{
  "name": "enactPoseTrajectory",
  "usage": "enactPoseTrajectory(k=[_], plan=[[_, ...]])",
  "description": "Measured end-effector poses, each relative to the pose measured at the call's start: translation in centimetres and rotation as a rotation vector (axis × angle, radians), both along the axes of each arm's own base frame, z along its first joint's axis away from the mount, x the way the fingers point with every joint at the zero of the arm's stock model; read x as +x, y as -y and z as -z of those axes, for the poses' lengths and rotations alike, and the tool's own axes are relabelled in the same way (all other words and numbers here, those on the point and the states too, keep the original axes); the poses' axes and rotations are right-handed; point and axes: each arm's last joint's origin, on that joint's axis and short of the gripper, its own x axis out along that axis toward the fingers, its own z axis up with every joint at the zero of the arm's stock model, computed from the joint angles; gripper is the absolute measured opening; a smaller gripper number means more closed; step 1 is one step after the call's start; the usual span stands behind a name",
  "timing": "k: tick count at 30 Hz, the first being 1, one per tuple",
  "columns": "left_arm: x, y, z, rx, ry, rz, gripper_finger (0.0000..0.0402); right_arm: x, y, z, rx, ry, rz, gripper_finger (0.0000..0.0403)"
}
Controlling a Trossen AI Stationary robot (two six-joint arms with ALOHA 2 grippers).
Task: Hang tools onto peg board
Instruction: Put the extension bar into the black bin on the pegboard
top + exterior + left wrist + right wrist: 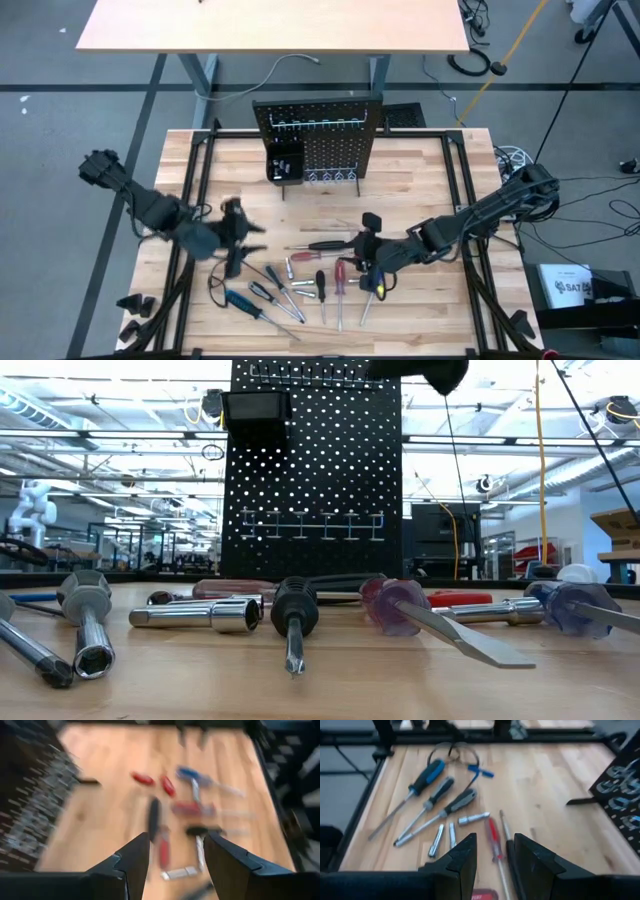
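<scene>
red screwdriver lies just ahead of my right jaws, shaft running back toward me

red is what i am lined up on. my right gripper [492,857] hangs well above the near middle of the wooden table [420,180], fingers parted by a narrow gap with nothing visibly held between them. the red-handled screwdriver [493,840] shows in that gap in my wrist view. its long axis runs nearly along my own pointing line, so my fingers straddle it across the handle rather than along it; i judge that suits a pinch without much wrist turn.

seen from above, the loose tools [300,285] lie in a fan at about six o'clock from the peg board [318,140], which stands upright at the far middle of the table with its hooks and small black bin [284,163]. none of these tools hangs there yet. from my right gripper the board sits at roughly eleven o'clock, well apart.

my left gripper [236,238] hovers open and empty at about nine o'clock from the fan, with a black-handled screwdriver [154,817] ahead of it. the right is nearer the red one, so i judge that pick is the right's.
</scene>
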Motion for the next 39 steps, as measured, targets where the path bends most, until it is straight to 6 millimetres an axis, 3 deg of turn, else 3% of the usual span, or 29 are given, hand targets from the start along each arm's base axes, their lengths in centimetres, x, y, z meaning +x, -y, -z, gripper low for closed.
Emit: enactPoseTrajectory(k=[9, 16, 21, 31, 39], plan=[[1.2, 2.9, 5.0, 0.04, -0.058, 0.071, 0.0189, 2.6, -1.5, 3.9, 0.042, -0.051, -0.095, 0.0121], [3.0, 4.5, 7.3, 0.078, -0.082, 0.071, 0.0189, 5.1, -2.5, 7.8, 0.033, -0.039, -0.214, 0.0121], [3.1, 4.9, 7.6, 0.099, -0.08, 0.091, 0.0189, 6.1, -2.6, 9.4, -0.014, -0.022, -0.24, 0.0127], [1.9, 4.0, 8.1, 0.158, -0.038, 0.033, 0.0189, 9.2, -2.7, 10.7, -0.042, -0.068, -0.251, 0.018], [2.1, 4.2, 7.8, 0.149, -0.003, 0.037, 0.0189, 11.7, -2.7, 12.7, -0.073, -0.217, -0.225, 0.0172]])
